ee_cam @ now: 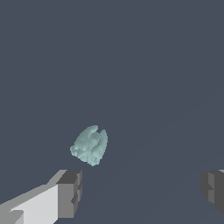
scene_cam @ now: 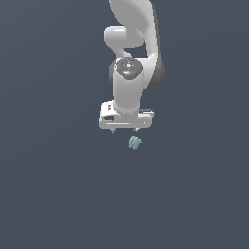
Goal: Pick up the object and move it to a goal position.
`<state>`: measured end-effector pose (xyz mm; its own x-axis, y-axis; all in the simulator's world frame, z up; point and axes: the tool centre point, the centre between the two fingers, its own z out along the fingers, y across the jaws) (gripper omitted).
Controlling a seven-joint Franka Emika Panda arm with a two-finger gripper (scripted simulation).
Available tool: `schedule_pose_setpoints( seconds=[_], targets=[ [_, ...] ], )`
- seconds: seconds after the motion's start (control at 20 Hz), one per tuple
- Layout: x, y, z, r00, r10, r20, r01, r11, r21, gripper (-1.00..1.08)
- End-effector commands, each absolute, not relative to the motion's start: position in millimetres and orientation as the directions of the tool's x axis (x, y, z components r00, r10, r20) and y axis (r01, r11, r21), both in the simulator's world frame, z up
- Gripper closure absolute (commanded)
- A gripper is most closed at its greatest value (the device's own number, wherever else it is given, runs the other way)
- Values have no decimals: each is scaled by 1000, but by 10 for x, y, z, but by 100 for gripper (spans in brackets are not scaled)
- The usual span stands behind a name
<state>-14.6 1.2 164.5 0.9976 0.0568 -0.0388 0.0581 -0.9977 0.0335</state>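
The object (scene_cam: 135, 143) is a tiny pale teal-green lumpy item lying on the dark grey surface, just below the white gripper (scene_cam: 125, 132) in the exterior view and slightly to that view's right of its centre. In the wrist view the object (ee_cam: 90, 145) lies ahead of the gripper (ee_cam: 142, 192), close to one grey fingertip (ee_cam: 70, 192) and mostly in line with the gap between the fingers. The jaws stand wide apart and hold nothing. The other fingertip (ee_cam: 213, 188) shows at the picture's edge.
The white arm (scene_cam: 130, 58) rises above the gripper toward the top of the exterior view. A plain dark grey surface (scene_cam: 58, 185) fills the rest of both views.
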Motion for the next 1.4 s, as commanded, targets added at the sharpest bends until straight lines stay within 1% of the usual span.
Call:
schedule_pose_setpoints(
  seconds=[0.0,0.5,0.85,1.35],
  targets=[
    [-146,12,1645,998,57,-39,58,-998,34,-92],
    [-154,70,1602,998,44,-37,44,-999,-2,-92],
    [-159,82,1584,999,37,-36,37,-999,-1,-92],
    [-231,254,1335,998,-62,-24,-62,-998,1,-92]
  ],
)
